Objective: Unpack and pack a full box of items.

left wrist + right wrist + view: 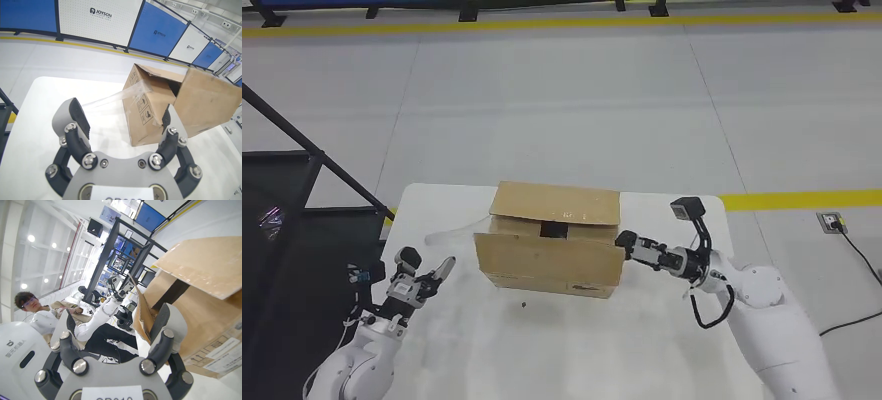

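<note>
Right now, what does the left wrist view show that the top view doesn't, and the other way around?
The left wrist view adds a closer look at the strip of clear tape stretching from the end of the cardboard box toward one pad of the left gripper, and handling symbols printed on that end. The top view adds the right gripper, open at the box's opposite end. Both share the box with its flaps partly open, the white table, and the open left gripper beside the box.

Matt cardboard box (547,262); glossy clear tape (113,97); smooth table (542,340).
</note>
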